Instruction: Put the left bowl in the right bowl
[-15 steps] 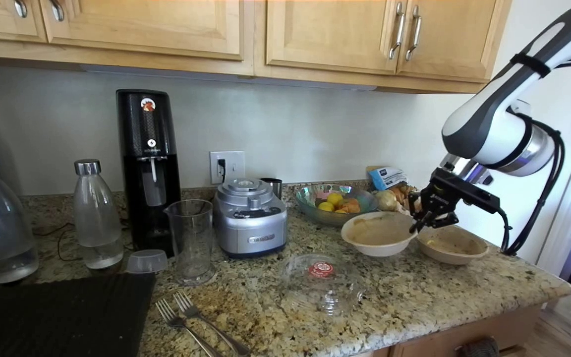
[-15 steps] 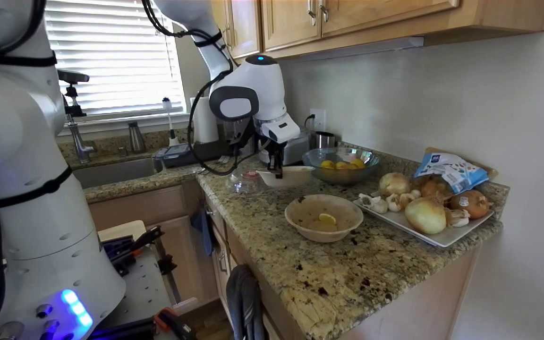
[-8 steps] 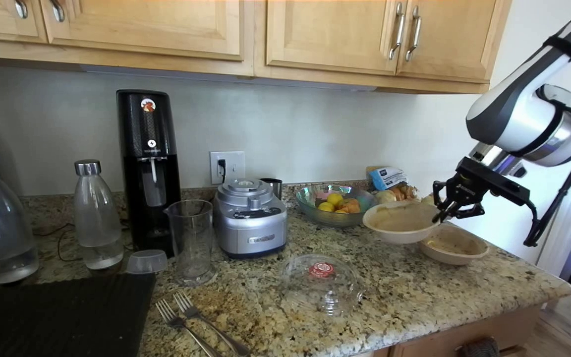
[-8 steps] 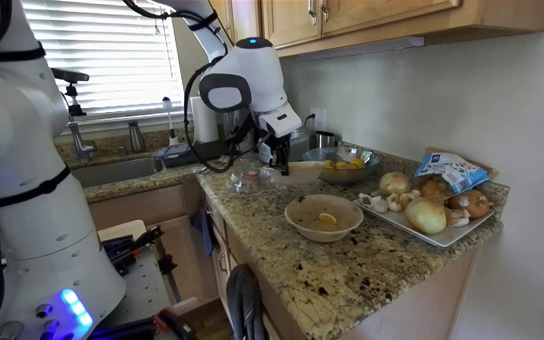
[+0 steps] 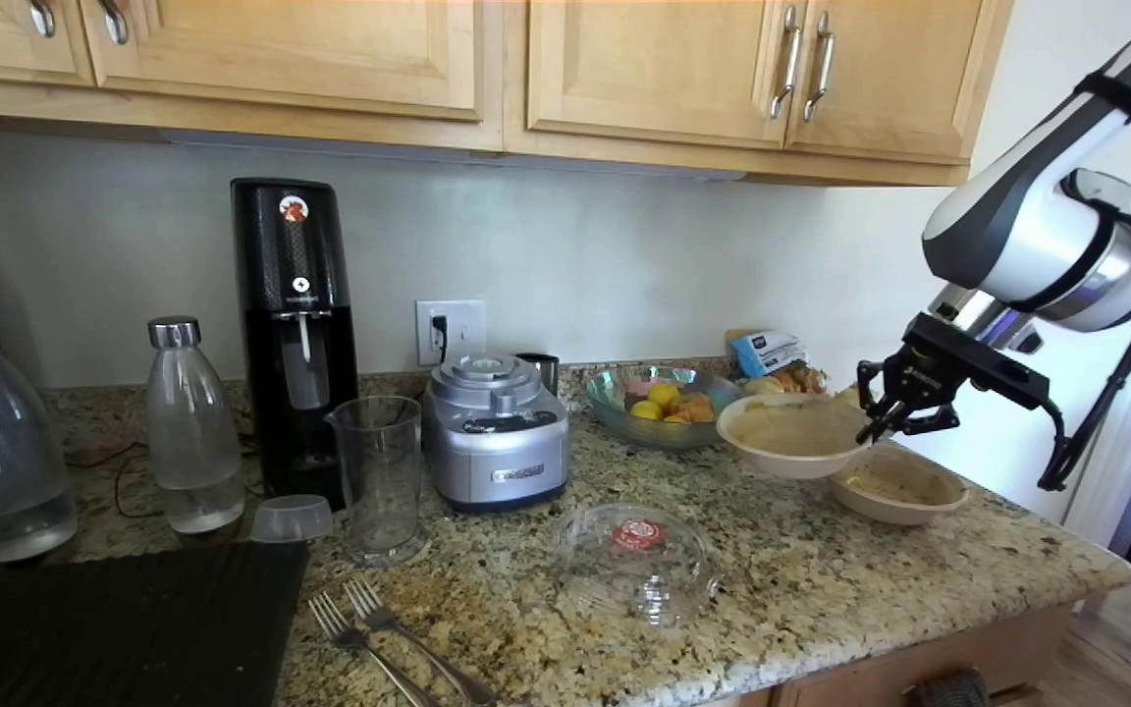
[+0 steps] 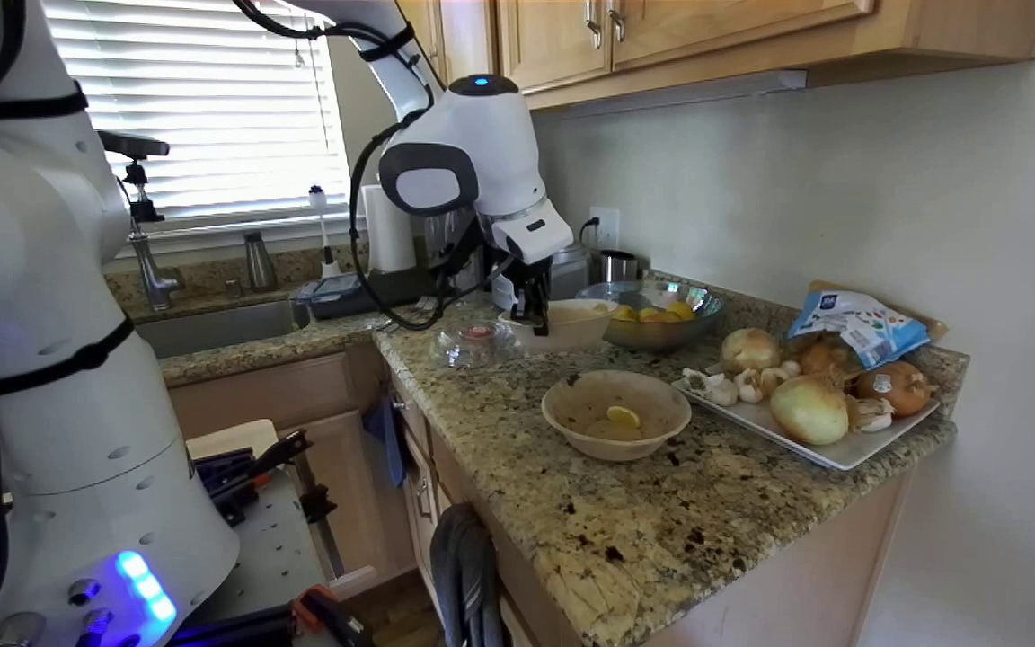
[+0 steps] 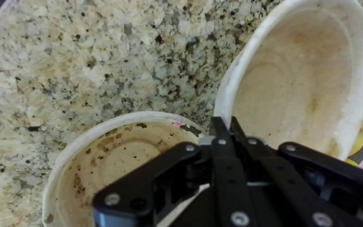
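Observation:
My gripper is shut on the rim of the left bowl, a wide beige bowl with a cream inside. The bowl hangs tilted above the counter, and it also shows in an exterior view. In the wrist view the fingertips pinch its near rim, and the bowl extends to the upper right. The right bowl stands upright on the counter with a lemon slice and dark bits in it. In the wrist view the right bowl is lower left, partly hidden by the gripper.
A glass fruit bowl stands behind the held bowl. A white tray with onions and garlic is beside the right bowl. A clear plastic lid, a food processor and forks are further along the counter.
The gripper carried the left bowl towards the right bowl's side between the first two moments. Since then the arm is nearly still, and the held bowl has tipped slightly, showing more of its inside.

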